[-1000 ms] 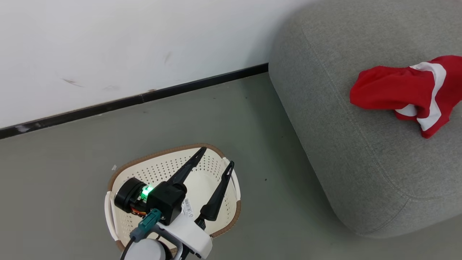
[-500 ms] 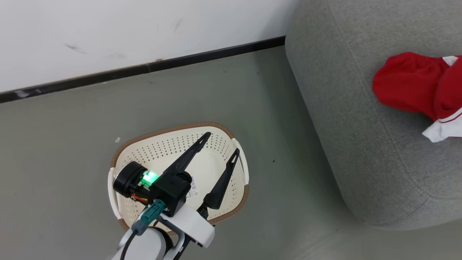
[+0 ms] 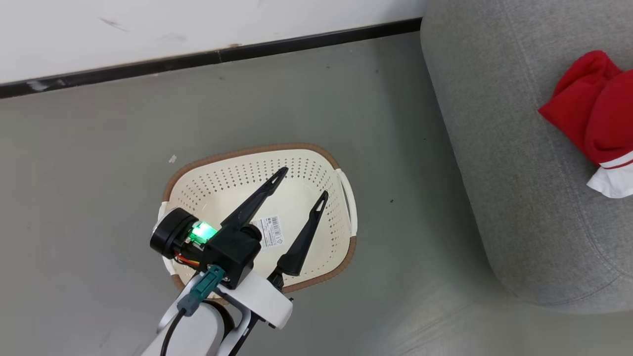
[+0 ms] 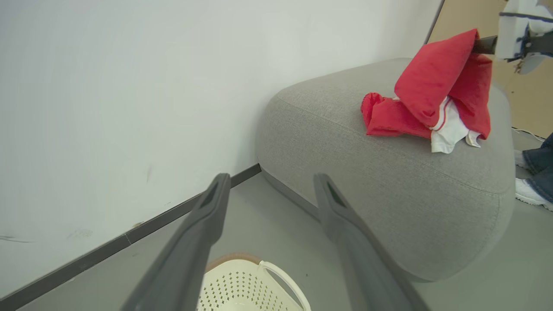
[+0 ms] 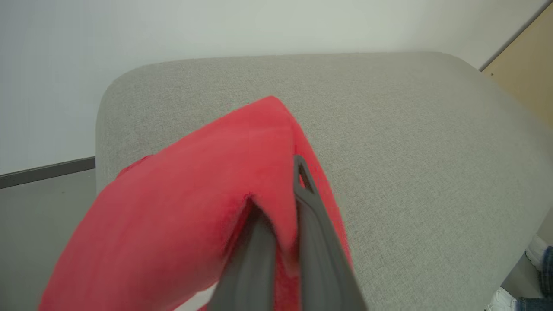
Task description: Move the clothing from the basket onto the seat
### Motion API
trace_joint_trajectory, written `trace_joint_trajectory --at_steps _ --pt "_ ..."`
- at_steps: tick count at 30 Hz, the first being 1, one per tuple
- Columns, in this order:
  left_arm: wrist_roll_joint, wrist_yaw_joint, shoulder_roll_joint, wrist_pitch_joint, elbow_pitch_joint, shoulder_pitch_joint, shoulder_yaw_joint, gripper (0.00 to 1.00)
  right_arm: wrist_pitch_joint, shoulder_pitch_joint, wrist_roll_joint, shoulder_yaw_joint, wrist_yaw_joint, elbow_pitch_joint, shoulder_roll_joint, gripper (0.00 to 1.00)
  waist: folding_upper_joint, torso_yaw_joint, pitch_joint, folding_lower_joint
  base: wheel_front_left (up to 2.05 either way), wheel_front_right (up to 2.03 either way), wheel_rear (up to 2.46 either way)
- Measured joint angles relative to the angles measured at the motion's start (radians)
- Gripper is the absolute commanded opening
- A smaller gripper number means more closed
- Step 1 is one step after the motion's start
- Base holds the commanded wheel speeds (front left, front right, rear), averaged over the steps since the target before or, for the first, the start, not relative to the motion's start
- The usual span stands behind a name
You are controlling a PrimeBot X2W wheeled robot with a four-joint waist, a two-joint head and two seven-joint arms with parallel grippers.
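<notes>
Grey seat (image 3: 494, 148), frame right: right gripper (image 5: 276, 190), clamped on clothing (image 3: 593, 113), should lower before letting go; left gripper (image 3: 303, 182) splayed, empty

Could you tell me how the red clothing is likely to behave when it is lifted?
Probably floppy: the clothing drapes in loose folds from the right gripper, its lower part slumped on the seat. Likely light: a pinch between two thin fingers holds it up. Unlikely to roll on the seat's fabric.
</notes>
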Motion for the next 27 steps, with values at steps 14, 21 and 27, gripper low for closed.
trace_joint_trajectory --at_steps 14,21,27 --pt "0.008 -0.002 0.006 0.003 -0.001 -0.026 0.002 1.00 -0.041 -0.001 -0.081 -0.085 0.000 0.085 0.024 0.31 0.0000 0.033 0.045 0.0000 0.00 0.00 0.00" --pt "0.005 -0.003 0.001 -0.006 0.013 -0.027 0.000 1.00 -0.087 -0.002 -0.083 -0.095 0.000 0.086 0.041 1.00 0.0000 0.016 0.041 0.0000 0.00 0.00 0.00" --pt "-0.003 -0.013 -0.002 -0.011 0.032 -0.027 -0.003 1.00 -0.124 0.001 -0.061 -0.095 0.000 0.085 0.045 1.00 0.0000 -0.007 0.035 0.0000 0.00 0.00 0.00"
